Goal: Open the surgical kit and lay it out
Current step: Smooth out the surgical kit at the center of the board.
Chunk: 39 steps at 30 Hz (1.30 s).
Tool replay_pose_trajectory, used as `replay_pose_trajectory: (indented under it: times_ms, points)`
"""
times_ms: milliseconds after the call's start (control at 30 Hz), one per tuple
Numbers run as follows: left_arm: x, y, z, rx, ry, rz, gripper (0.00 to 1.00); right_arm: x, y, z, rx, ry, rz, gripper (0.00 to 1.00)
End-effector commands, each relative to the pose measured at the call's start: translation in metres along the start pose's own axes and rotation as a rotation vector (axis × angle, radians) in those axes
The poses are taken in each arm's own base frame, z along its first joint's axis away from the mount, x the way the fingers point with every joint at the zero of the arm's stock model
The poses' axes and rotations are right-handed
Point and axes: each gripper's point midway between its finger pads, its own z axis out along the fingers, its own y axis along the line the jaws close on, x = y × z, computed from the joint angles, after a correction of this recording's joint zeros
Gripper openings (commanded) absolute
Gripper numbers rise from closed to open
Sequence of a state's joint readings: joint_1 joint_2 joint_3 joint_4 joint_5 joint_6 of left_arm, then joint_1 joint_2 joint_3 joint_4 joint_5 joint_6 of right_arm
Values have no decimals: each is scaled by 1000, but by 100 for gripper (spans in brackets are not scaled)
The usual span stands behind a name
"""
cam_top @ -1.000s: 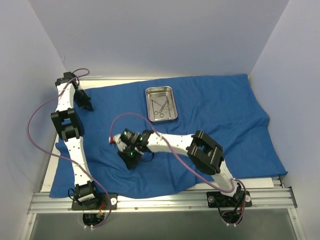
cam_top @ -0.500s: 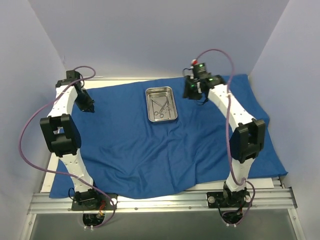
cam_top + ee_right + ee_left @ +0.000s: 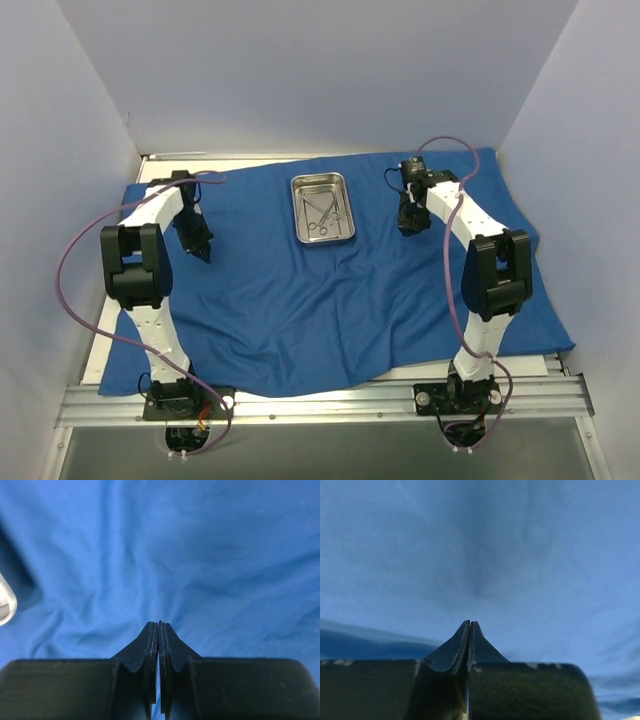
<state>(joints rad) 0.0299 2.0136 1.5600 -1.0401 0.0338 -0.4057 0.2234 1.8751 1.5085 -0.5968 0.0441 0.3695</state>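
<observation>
Across the table (image 3: pixel 520 366), the royal-blue cloth wrap (image 3: pixel 330 310) lies opened out as one broad, wrinkled sheet. It covers nearly the whole top, its near edge by the arms' bases and its far edge close to the back wall. On the far middle of the cloth sits the small steel tray (image 3: pixel 322 208), shiny and right way up. Thin silvery scissor-like instruments (image 3: pixel 320 214) lie inside it, crossing one another.

Only the overhead view shows the tray whole and the instruments in it. The right wrist view catches just a pale rounded metal corner at its left edge, and the left wrist view shows blue cloth only, with a soft dark shadow running down it. The wrist views in turn give what the overhead cannot: the folds up close and how the fingers meet.

The left claw (image 3: pixel 203 252) points down at the cloth well to the left of the tray, its fingers pressed together and gripping nothing. The right claw (image 3: pixel 405 224) points down near the tray's right side, likewise closed tight and empty, over rumpled cloth. Each arm rises from its base, bends at the elbow and reaches over the far half of the table, one on either side of the tray.
</observation>
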Motion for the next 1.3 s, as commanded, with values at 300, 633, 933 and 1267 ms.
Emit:
replay_pose_trajectory:
  times_ms: [300,633,933,1267]
  points:
    - [-32,3,60,-149,167,51,2,41,-7,77,22,203,16,0]
    - [-106,9,79,-132,91,5,2,87,20,106,-91,368,159,0]
    - [-163,-2,83,87,-56,-24,2,101,52,108,-188,449,296,0]
    - [-167,-29,104,233,-40,-30,3,128,9,124,-92,477,389,0]
